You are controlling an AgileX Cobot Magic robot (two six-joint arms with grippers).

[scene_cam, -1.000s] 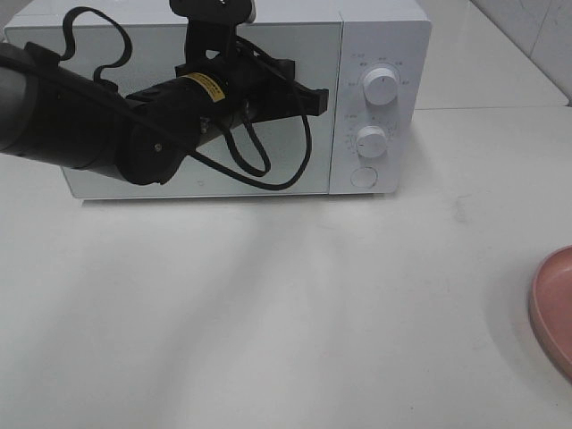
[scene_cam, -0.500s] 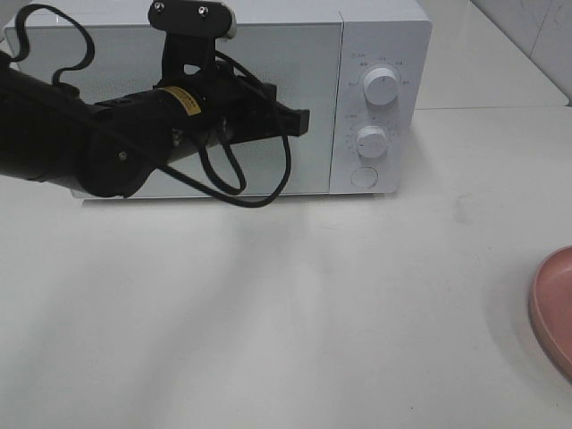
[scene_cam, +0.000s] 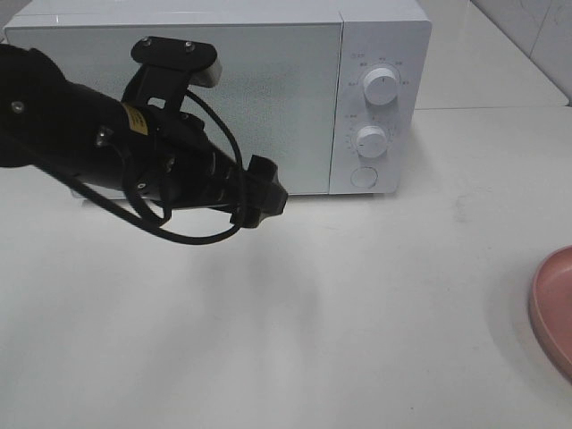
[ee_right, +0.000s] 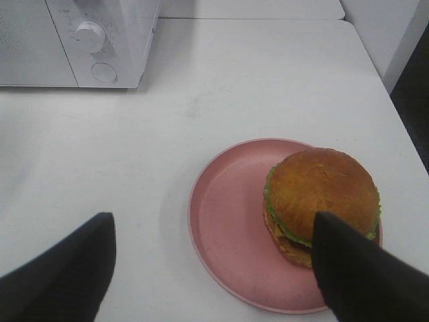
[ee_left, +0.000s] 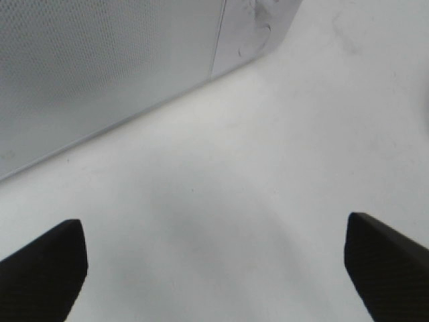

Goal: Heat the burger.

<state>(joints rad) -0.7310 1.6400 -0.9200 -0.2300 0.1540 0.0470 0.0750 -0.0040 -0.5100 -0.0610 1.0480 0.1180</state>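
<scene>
The glossy, round burger sits on a smooth pink plate, at about two o'clock from the right gripper. Its jaws gape wide, holding nothing. The left gripper is also spread wide and empty, over the white table before the microwave.

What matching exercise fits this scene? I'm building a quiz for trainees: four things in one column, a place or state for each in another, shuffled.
Things:
1. burger
2. microwave door
3. left gripper
4. pink plate

Places or states:
A. closed
B. on the white table, right of the microwave
C. open, holding nothing, above the table
D. sitting on the plate

Pairs: 1-D, 2-A, 3-C, 4-B
</scene>
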